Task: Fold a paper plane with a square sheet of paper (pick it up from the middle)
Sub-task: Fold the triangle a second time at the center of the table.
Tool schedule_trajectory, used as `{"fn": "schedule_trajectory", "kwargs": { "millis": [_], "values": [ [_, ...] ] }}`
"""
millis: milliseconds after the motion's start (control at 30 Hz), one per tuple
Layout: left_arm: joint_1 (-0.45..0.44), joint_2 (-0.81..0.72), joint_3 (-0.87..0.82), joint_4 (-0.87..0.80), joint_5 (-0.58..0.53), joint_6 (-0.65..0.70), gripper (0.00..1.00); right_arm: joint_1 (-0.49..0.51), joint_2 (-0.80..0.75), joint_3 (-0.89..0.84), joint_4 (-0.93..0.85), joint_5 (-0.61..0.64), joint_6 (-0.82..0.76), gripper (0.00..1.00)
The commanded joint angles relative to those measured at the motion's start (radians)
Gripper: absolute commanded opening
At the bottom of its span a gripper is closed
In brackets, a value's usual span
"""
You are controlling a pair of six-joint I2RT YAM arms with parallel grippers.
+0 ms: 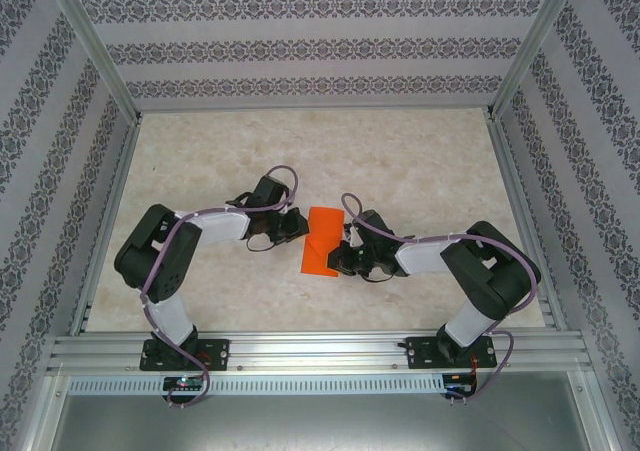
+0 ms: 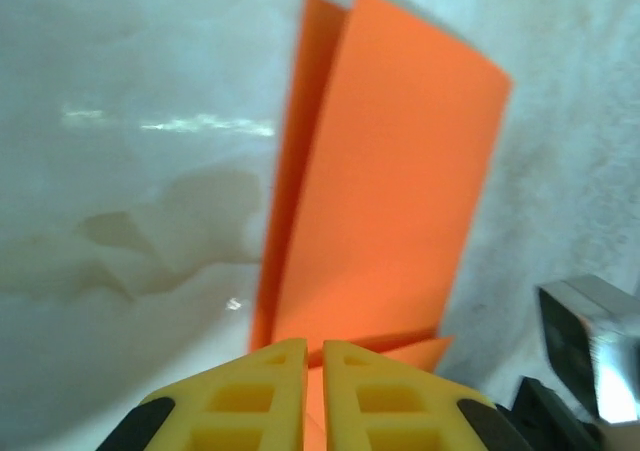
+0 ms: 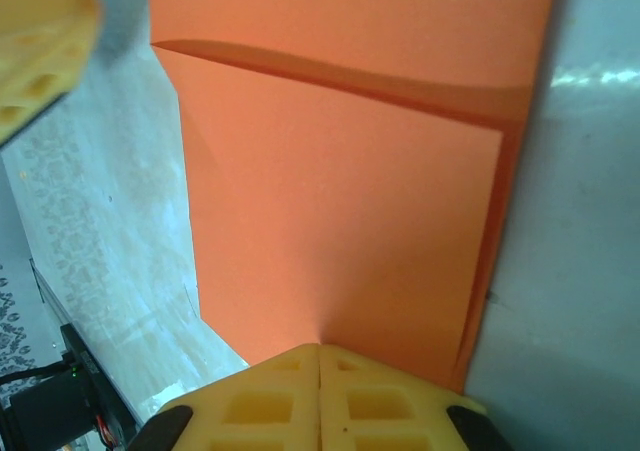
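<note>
Paper first: the square sheet of paper [image 1: 323,241] lies folded over in the middle of the counter [image 1: 420,161], one flap on top of the other. Your left claw [image 2: 313,349] has its yellow fingers [image 2: 260,391] almost together, above the paper, with nothing in the thin slit between them. Your right claw [image 3: 319,351] is just starting to open on the edge at the other side. I think your left claw is moving over the paper while the right one opens. It is not a plane yet, so more folds are needed.
</note>
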Motion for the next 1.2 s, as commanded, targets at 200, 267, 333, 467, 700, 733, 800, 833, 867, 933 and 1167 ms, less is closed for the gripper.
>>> {"fn": "schedule_trajectory", "kwargs": {
  "millis": [200,267,333,467,700,733,800,833,867,933,1167],
  "values": [
    [-0.069,-0.007,0.024,0.002,0.053,0.04,0.14,0.006,-0.056,0.062,-0.113,0.037,-0.016,0.16],
    [-0.071,0.019,0.021,0.023,0.058,0.032,0.14,0.008,-0.085,0.068,-0.115,0.037,-0.016,0.22],
    [-0.071,0.049,0.026,0.035,0.064,0.028,0.14,0.009,-0.124,0.071,-0.122,0.043,-0.018,0.28],
    [-0.071,0.075,0.03,0.039,0.065,0.024,0.14,-0.008,-0.212,0.064,-0.223,0.147,-0.055,0.39],
    [-0.071,0.083,0.027,0.032,0.062,0.033,0.13,-0.059,-0.223,0.042,-0.231,0.165,-0.045,0.45],
    [-0.071,0.084,0.029,0.03,0.063,0.035,0.14,-0.059,-0.213,0.043,-0.214,0.158,-0.041,0.45],
    [-0.071,0.084,0.031,0.025,0.06,0.038,0.14,-0.06,-0.187,0.046,-0.188,0.147,-0.034,0.45],
    [-0.071,0.082,0.03,0.021,0.059,0.041,0.14,-0.06,-0.173,0.051,-0.177,0.141,-0.029,0.45],
    [-0.071,0.081,0.029,0.019,0.058,0.042,0.14,-0.06,-0.161,0.055,-0.167,0.137,-0.027,0.45],
    [-0.072,0.078,0.029,0.016,0.056,0.043,0.14,-0.061,-0.136,0.064,-0.152,0.131,-0.023,0.45],
    [-0.071,0.073,0.029,0.012,0.056,0.05,0.14,-0.06,-0.073,0.091,-0.116,0.117,-0.019,0.45]
  ]
}}
